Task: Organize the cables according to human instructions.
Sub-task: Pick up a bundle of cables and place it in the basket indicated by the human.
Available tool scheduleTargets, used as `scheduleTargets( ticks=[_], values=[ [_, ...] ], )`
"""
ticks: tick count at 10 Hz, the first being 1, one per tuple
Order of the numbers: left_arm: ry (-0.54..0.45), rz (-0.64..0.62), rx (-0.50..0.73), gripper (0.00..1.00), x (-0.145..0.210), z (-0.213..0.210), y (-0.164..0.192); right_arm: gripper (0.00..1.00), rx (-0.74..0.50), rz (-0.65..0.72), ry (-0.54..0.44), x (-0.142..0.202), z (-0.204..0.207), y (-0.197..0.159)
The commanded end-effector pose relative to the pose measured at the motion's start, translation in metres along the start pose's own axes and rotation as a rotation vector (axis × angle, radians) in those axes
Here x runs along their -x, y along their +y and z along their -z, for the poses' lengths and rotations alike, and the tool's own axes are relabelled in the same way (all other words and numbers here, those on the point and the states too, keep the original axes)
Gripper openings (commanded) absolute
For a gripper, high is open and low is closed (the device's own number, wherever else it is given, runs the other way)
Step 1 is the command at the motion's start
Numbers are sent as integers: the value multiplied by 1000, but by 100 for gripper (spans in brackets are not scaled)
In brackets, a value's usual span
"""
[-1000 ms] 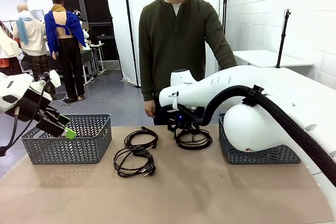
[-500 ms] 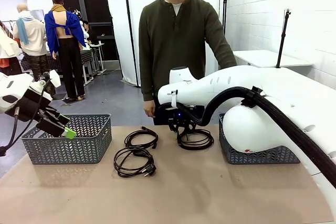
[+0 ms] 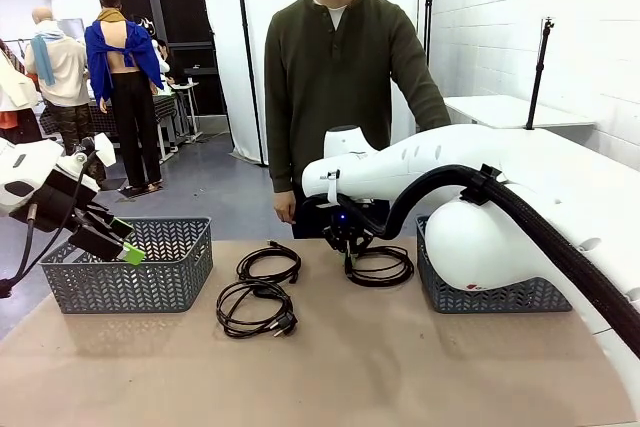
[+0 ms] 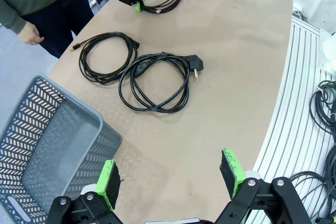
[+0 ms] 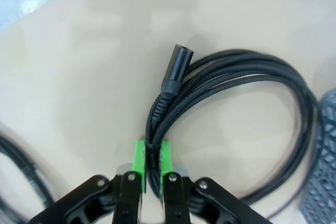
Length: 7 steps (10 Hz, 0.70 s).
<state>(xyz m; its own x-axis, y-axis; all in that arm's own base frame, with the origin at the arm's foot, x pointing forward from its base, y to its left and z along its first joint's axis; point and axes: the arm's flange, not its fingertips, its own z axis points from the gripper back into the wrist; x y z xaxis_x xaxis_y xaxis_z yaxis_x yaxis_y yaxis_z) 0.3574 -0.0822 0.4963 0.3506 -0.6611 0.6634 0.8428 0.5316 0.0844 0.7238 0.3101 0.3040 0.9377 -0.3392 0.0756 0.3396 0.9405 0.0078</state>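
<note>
Three black cables lie on the brown table. My right gripper [image 3: 350, 244] is down at the left edge of the coiled cable [image 3: 381, 266] beside the right basket. In the right wrist view the right gripper [image 5: 152, 159] is shut on a bundle of that cable's [image 5: 236, 72] strands, and its barrel plug points away. A small coil [image 3: 268, 265] and a larger coil with a chunky plug [image 3: 256, 308] lie left of centre. My left gripper [image 3: 124, 246] hangs open over the left basket; in its own view the left gripper [image 4: 170, 179] holds nothing. The human [image 3: 340, 77] stands at the far edge.
A grey lattice basket [image 3: 130, 272] stands at the table's left and another [image 3: 480, 294] at the right, partly behind my right arm. The person's hand [image 3: 285, 209] hangs just past the far edge. The front half of the table is bare. Loose cables lie off the table in the left wrist view.
My right gripper has gone from open to shut on the right-hand cable. That coil has shifted slightly to the right. The left arm has not moved.
</note>
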Motion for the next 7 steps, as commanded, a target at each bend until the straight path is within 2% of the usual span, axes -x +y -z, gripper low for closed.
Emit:
scheduleTargets(
  ticks=[1, 4, 7],
  values=[
    [-9, 7, 13, 100, 2, 0, 4, 0, -9, 20, 7, -3, -1, 2],
    [-9, 7, 13, 100, 2, 0, 4, 0, -55, -103, -3, 10, -45, 0],
    [-9, 7, 13, 100, 2, 0, 4, 0, -71, -417, 93, 36, -92, -3]
  ],
)
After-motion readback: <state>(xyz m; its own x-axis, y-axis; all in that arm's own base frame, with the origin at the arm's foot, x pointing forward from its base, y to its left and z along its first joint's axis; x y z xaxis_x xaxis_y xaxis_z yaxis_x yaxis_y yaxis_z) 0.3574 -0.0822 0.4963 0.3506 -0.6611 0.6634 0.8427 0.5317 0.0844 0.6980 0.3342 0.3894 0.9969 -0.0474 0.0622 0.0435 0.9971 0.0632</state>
